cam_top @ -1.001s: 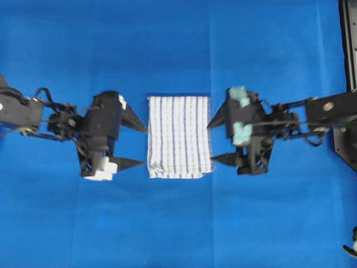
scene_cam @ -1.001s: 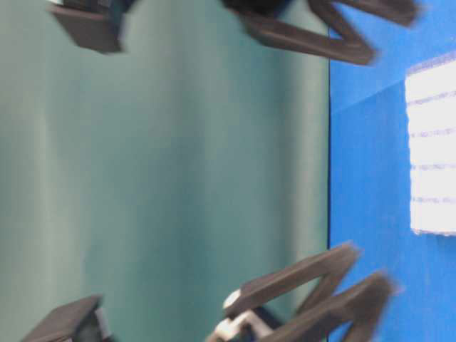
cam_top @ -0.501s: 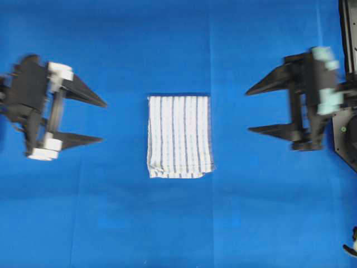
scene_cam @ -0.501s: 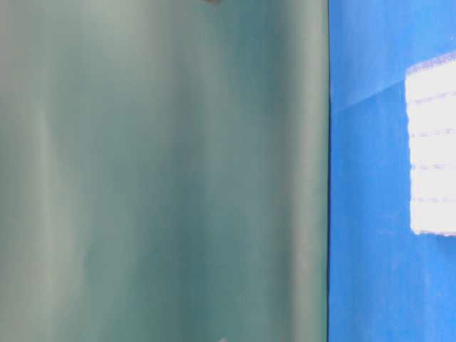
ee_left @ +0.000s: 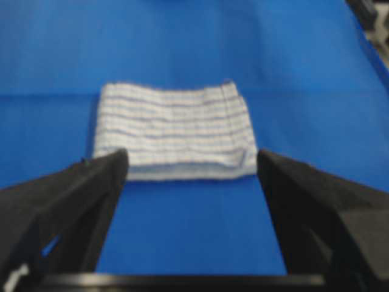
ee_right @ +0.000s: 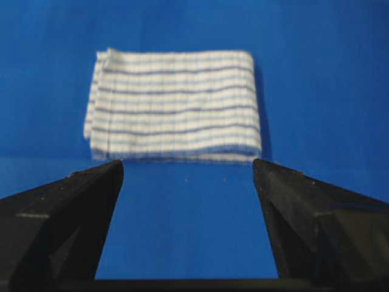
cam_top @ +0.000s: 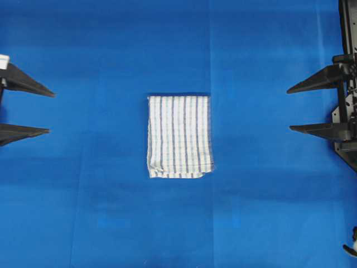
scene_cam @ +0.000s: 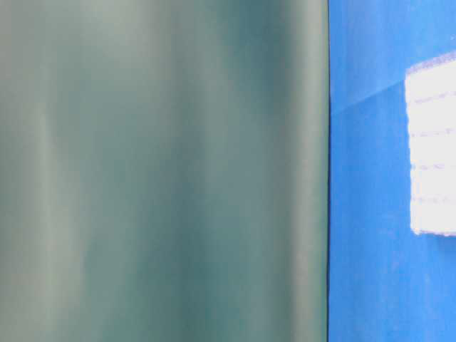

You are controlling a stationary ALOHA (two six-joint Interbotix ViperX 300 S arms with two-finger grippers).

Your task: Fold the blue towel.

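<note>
**Folded Towel at Centre of Worktop, Both Claws Apart and Clear**

The blue towel (cam_top: 179,137) lies flat at the middle of the worktop (cam_top: 111,212), which is covered in plain solid blue. The towel is a compact upright rectangle in the overhead view, white with thin dark-blue and light-blue stripes running along its length. Its edges show stacked layers in both wrist views, so it lies folded. The lower right corner is slightly uneven, with a small flap protruding.

The left claw (cam_top: 47,112) sits at the left edge of the overhead view. Its two black fingers stand wide apart and point toward the towel. It holds nothing and is well apart from the cloth.

The right claw (cam_top: 289,110) sits at the right edge of the overhead view. Its fingers also stand wide apart, point toward the towel, and hold nothing. It is well apart from the cloth.

In the left wrist view, the towel (ee_left: 175,132) appears beyond and between the spread fingers (ee_left: 73,201). The right wrist view shows the same arrangement from the opposite side, with the towel (ee_right: 175,104) ahead of the fingers (ee_right: 67,207).

The table-level view is blurred; only a bright white part of the towel (scene_cam: 432,153) shows at its right edge.
</note>
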